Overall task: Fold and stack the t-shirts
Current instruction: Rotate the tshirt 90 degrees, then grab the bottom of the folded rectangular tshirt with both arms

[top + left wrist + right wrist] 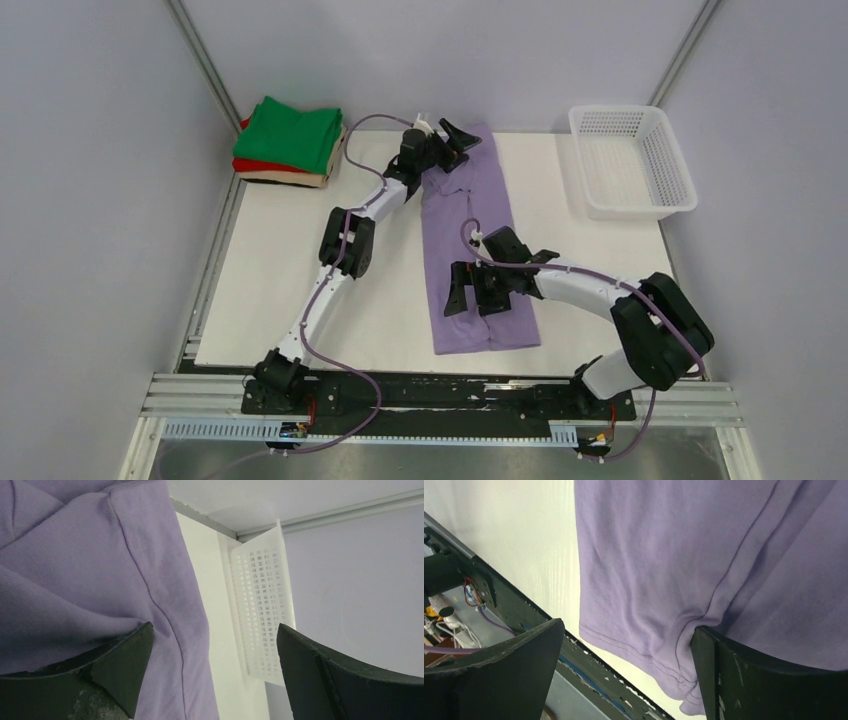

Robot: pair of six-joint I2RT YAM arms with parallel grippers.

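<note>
Right, the shirt (480,250) lies as a long purple strip down the middle of the surface (280,280), from the far edge almost to the near one. My left claw (450,140) sits at its far end and my right claw (480,295) at its near left side. Both are spread, gripping nothing.

My worry is the pinch. Each claw has one finger pushing into cloth and the other held clear of it, so closing might catch only the top layer and let the fold open on lifting. Uneven lifts would skew the next fold.

Only the top view shows the whole strip, plus the stack (290,140) at the far left corner and the basket (630,160) at the far right. Only the wrist views show cloth bunching against a finger (769,680). The right one also shows the hem lying close to the surface's near edge.
</note>
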